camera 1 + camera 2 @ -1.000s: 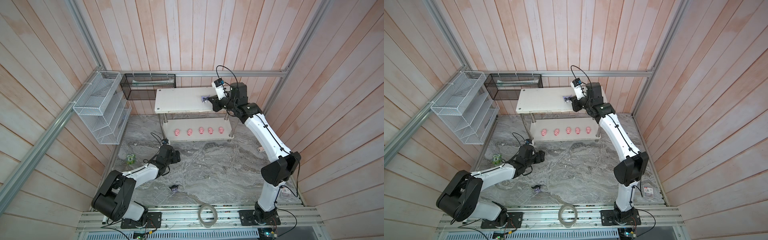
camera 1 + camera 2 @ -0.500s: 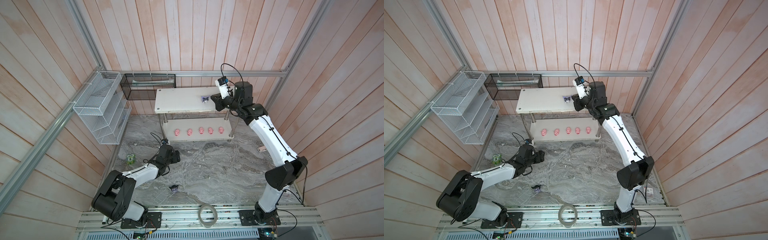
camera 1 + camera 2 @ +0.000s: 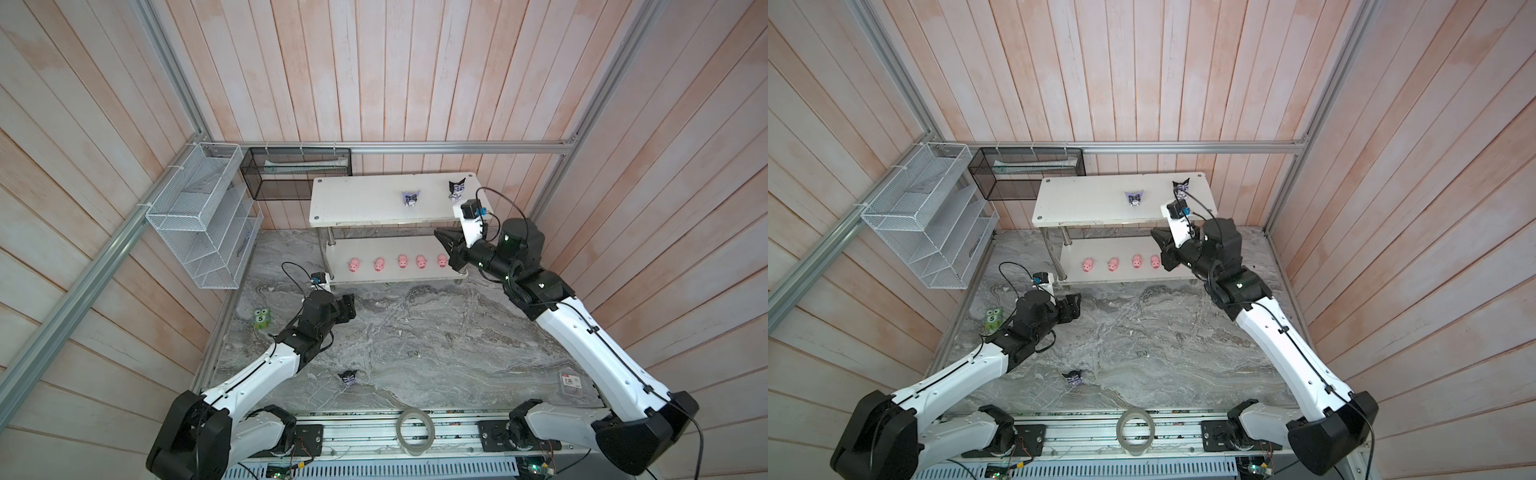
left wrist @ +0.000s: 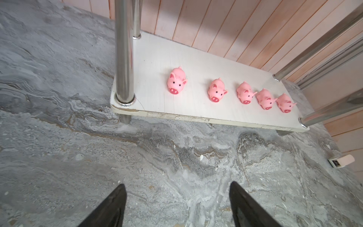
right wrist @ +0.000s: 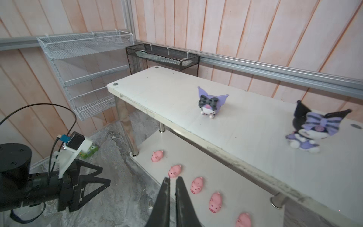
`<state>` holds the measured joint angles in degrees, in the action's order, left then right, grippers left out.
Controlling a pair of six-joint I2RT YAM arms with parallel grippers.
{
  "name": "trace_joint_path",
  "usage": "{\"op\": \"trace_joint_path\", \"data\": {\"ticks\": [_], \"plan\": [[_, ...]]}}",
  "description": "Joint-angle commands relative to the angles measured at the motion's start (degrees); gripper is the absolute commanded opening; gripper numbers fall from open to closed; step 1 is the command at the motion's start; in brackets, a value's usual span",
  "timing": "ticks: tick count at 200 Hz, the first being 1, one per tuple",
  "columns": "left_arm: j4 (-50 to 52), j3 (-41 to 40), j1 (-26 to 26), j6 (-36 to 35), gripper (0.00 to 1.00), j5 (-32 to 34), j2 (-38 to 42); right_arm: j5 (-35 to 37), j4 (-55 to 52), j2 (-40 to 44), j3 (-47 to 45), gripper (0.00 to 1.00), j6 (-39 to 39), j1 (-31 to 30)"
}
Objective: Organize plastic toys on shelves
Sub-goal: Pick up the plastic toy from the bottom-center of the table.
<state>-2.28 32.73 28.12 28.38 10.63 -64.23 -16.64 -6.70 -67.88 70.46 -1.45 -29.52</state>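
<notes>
The shelves (image 3: 357, 208) stand against the back wall, two white boards on chrome legs. Several pink pigs (image 3: 402, 261) sit in a row on the lower board (image 4: 196, 59). Two pointed-ear figurines stand on the top board: a purple-eared one (image 3: 411, 198) (image 5: 211, 104) and a black-eared one (image 3: 456, 188) (image 5: 312, 127) at its right end. A third figurine (image 3: 348, 377) lies on the floor near the front. My right gripper (image 3: 437, 233) (image 5: 172, 177) is shut and empty, hanging in front of the shelves' right end above the pigs. My left gripper (image 3: 351, 303) (image 4: 177, 185) stands open and empty over the floor, in front of the shelves' left end.
A green toy marked "5" (image 3: 261, 318) stands on the floor by the left wall. A white wire rack (image 3: 199, 224) hangs on the left wall, a black mesh basket (image 3: 297, 174) at the back. A tape roll (image 3: 415, 430) and a small packet (image 3: 572, 381) lie at the front.
My right gripper has drawn back from the purple-eared figurine on the top board, moving right and slightly up in front of the shelves. The left arm has moved up.
</notes>
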Motion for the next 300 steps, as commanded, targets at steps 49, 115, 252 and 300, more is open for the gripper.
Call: {"op": "trace_joint_path", "data": {"ticks": [49, 115, 252, 300], "plan": [[17.7, -3.7, 20.1, 11.5, 0.84, 18.3, 11.6, -3.8, 19.7, 7.7, -28.0, 0.11, 12.4, -2.6], [33.6, -4.5, 38.2, 31.9, 0.85, 27.4, 14.0, -6.4, 29.2, -1.3, -33.7, 0.21, 17.8, -2.6], [41.4, -5.6, 50.6, 50.1, 0.86, 27.2, 6.4, -8.7, 34.5, -11.9, -34.9, 0.28, 20.3, -2.6], [38.1, -7.4, 50.6, 50.1, 0.86, 26.5, 5.0, -10.3, 34.4, -14.8, -33.4, 0.28, 20.4, -2.5]]}}
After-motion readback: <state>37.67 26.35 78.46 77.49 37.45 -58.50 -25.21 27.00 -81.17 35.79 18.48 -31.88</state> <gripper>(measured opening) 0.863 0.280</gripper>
